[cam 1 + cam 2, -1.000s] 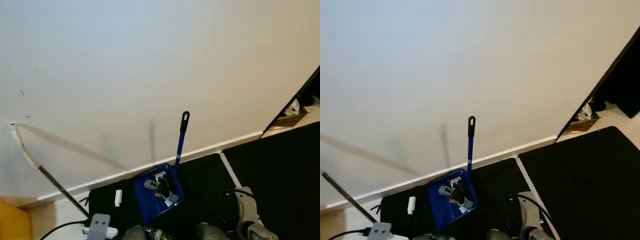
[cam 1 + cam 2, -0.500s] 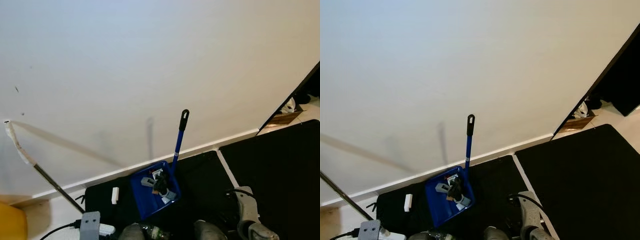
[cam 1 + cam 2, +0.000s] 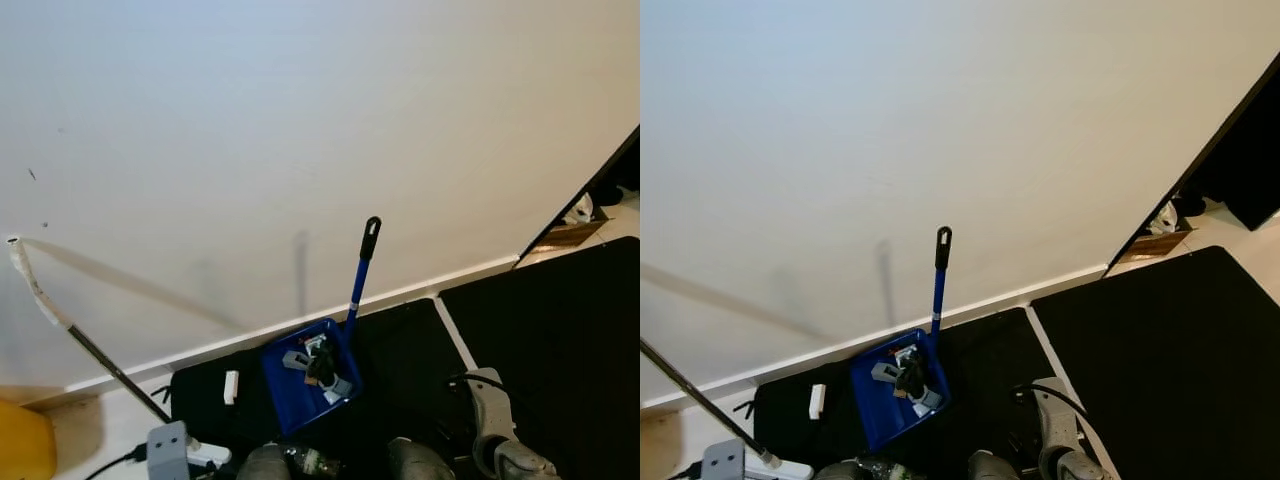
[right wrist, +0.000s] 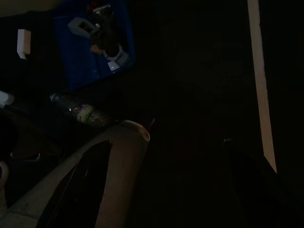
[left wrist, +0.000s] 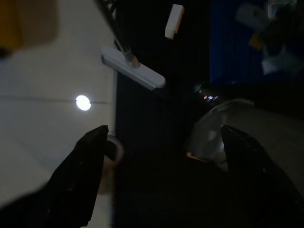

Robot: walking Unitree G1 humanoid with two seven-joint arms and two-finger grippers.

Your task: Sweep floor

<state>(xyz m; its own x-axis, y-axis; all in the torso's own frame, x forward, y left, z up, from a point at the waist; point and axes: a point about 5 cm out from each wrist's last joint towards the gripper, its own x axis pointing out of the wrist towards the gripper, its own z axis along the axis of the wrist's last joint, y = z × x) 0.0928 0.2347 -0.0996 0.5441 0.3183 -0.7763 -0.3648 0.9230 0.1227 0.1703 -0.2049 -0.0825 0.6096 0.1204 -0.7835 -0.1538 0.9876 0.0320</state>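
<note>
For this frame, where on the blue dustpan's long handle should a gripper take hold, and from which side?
Grip the blue dustpan handle on the bare shaft, below the black hanging loop. It stands nearly upright from the debris-filled blue dustpan, close to the wall, so probably come in from the robot's side with the jaws level, straddling the thin shaft. Both arms are held well above the floor with jaws open.

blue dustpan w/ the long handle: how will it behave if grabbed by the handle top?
The blue dustpan is probably top-heavy on its tall upright handle, so it may swing or tip. The loose debris in its pan could spill if tilted. It looks like light, rigid plastic.
</note>
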